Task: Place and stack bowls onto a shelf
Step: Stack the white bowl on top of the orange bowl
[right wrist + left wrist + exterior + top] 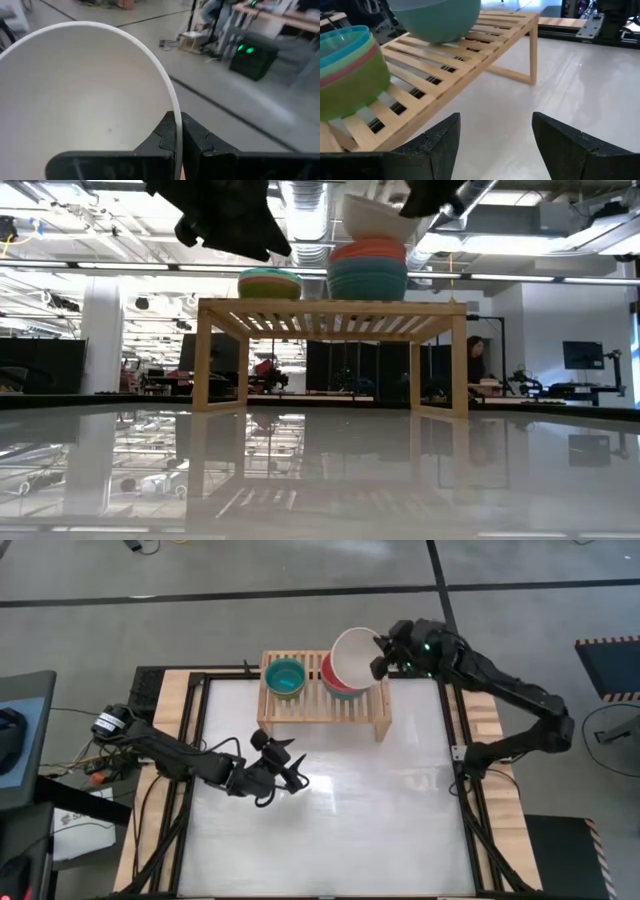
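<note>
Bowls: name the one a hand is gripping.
The cream bowl, pinched at its rim by the right hand above the right-hand stack; the others sit on the shelf.

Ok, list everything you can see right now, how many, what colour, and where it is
Shelf: one, light wood, far side of the table.
Left stack of bowls: one stack, teal on top, pink and lime green below, left half of the shelf.
Right stack of bowls: one stack, red over teal, right half of the shelf.
Cream bowl: one, tilted, above the right stack.
Table: one, glossy white top.
Person: one, in the room behind.
Left gripper: open, empty, over the table.
Right gripper: shut on the cream bowl's rim.
</note>
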`<control>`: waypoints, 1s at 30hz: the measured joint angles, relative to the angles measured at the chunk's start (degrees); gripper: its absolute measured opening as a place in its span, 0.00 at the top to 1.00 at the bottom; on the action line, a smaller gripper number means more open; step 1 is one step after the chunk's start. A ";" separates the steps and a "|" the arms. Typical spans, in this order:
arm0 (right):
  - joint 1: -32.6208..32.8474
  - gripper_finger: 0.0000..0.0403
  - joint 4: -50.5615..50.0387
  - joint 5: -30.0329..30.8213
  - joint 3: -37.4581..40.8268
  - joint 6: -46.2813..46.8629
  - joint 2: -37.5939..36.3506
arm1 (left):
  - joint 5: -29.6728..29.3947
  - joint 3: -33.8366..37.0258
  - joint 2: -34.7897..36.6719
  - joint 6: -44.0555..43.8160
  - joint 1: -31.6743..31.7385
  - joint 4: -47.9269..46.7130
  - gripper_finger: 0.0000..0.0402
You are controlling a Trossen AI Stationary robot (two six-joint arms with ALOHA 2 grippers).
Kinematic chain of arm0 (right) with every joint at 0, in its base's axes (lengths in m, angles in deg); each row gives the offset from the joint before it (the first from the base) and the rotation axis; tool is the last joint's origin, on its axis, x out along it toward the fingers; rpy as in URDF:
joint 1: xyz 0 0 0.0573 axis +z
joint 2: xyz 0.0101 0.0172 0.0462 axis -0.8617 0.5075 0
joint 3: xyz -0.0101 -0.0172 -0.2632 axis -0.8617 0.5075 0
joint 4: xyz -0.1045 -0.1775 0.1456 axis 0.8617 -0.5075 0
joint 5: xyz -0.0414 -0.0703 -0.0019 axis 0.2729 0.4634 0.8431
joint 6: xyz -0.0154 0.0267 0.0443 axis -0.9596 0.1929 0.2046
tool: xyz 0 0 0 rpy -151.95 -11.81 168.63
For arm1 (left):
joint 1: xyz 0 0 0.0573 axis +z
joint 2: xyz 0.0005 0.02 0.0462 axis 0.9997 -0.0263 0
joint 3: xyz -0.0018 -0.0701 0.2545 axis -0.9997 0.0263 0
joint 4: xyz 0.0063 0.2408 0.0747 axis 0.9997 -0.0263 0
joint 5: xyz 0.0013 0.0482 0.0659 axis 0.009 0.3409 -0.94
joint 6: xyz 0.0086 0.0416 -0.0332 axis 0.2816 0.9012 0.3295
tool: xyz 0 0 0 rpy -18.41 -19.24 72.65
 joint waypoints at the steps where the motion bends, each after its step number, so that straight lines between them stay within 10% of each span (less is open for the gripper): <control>1: -1.29 0.93 0.25 -2.70 -0.05 0.75 0.72 | 0.13 0.00 0.00 0.00 0.23 0.02 0.42; 11: -8.68 0.89 -1.52 -17.25 0.01 4.88 8.51 | 0.92 0.00 0.00 -0.11 0.88 -0.17 0.42; 30: -10.26 0.51 6.64 -20.52 0.00 3.34 3.87 | 0.92 0.00 0.00 -0.09 1.12 -0.01 0.42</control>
